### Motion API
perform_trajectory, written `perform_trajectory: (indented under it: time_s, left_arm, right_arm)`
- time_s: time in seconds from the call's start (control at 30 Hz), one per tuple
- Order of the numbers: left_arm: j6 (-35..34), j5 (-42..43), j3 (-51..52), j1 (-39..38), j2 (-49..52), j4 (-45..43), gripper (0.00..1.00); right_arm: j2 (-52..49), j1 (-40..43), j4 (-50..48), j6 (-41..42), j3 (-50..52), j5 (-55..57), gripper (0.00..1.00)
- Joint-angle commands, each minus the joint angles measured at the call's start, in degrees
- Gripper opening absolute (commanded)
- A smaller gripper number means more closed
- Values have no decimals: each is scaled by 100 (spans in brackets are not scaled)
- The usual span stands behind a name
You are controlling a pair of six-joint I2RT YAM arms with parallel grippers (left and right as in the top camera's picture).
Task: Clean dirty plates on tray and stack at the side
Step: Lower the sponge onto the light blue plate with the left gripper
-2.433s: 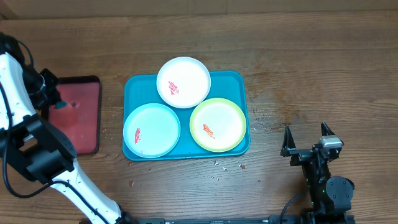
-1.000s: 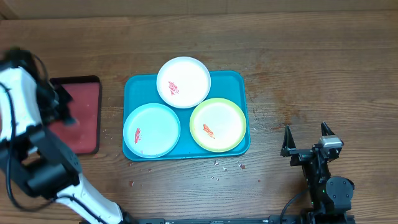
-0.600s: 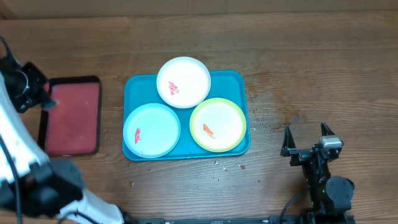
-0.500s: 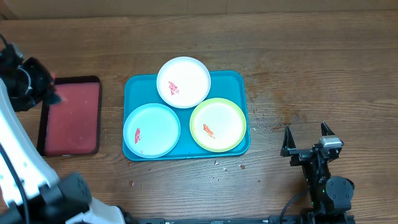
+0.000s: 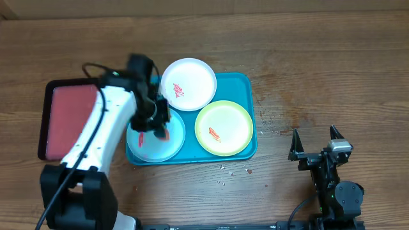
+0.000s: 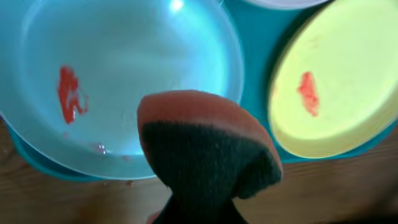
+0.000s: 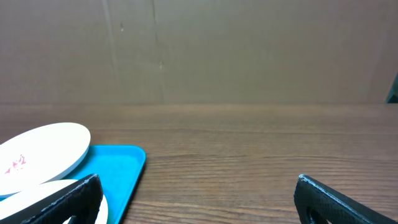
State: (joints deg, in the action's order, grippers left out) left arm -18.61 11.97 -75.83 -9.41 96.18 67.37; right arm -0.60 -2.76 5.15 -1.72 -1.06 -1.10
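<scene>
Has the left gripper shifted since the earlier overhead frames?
Yes. The left gripper, shut on the sponge, has swung rightward from the red tray to above the pale blue plate on the teal tray.

Wooden table (image 5: pixel 319 64), teal tray (image 5: pixel 239 85) mid-table, red tray (image 5: pixel 61 121) left, scattered crumbs (image 5: pixel 222 167)

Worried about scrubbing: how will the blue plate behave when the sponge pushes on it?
The blue plate looks thin, light plastic, so it will probably slide on the smooth tray. Pressed near its raised rim, it may tip. The sponge looks soft and should give first.
</scene>
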Motion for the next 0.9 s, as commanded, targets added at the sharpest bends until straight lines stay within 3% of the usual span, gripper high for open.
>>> perform_trajectory:
  time_s: [0.0, 0.27, 0.3, 0.37, 0.4, 0.43, 0.77, 0.87]
  left_arm:
    - [-780, -616, 859, -146, -94, -925, 4]
    - [-994, -599, 2175, -203, -94, -2667, 6]
    - [-994, -601, 2245, -203, -94, -2723, 10]
    - [-973, -634, 2273, -201, -94, -2732, 36]
    - [-957, -645, 2208, -175, -107, -2675, 47]
    - [-855, -638, 2068, -129, -109, -2509, 49]
    - [-669, -638, -863, 435, -494, 136, 45]
    - [-667, -651, -1309, 562, -776, 538, 45]
  right_arm:
    - [44, -26, -31, 20, 59, 0, 100]
    - [44, -26, -31, 20, 59, 0, 100]
    - [44, -26, -31, 20, 59, 0, 100]
    - [44, -26, -31, 20, 59, 0, 100]
    - [44, -26, -31, 20, 59, 2, 100]
    - [44, -26, -31, 20, 59, 2, 100]
    - [44, -26, -31, 20, 59, 0, 100]
    - [44, -26, -31, 20, 59, 2, 100]
